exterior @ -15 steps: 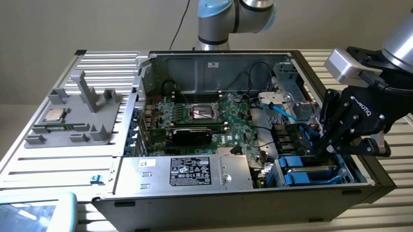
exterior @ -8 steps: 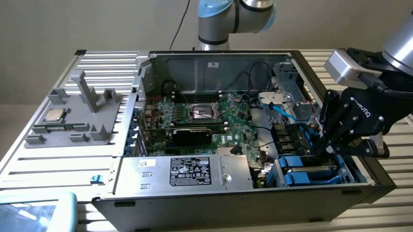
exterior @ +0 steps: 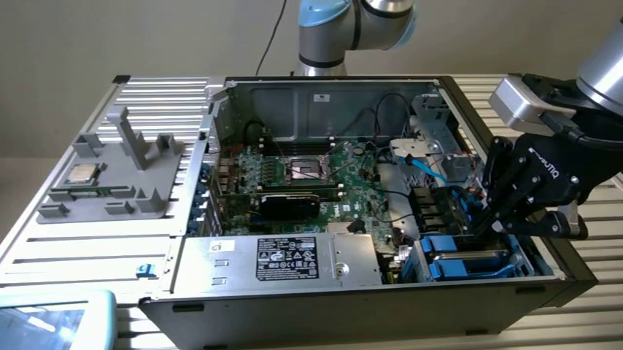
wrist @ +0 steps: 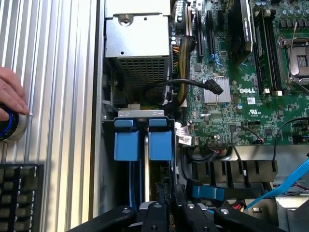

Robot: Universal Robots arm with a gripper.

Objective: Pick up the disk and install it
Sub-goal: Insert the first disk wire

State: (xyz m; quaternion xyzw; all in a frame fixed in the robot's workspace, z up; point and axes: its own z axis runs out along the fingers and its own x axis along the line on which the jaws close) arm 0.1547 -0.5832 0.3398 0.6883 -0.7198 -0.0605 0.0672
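The disk [wrist: 160,145] stands on edge in the drive bay [exterior: 467,262] at the case's front corner, on the exterior view's right; its bright blue carrier frames it. My gripper [exterior: 484,226] reaches down into that bay from above. In the wrist view my gripper [wrist: 166,191] has its black fingers [wrist: 179,195] drawn close together on the near end of the disk. The rest of the disk's body is hidden down in the bay.
A second blue carrier [wrist: 126,142] sits beside the disk. The silver power supply [exterior: 282,259], motherboard [exterior: 311,182] and a blue cable [wrist: 285,186] crowd the case. A grey fixture [exterior: 117,182] holds a CPU chip [exterior: 80,173]. A person's hand [wrist: 9,92] rests by a keyboard [wrist: 19,193].
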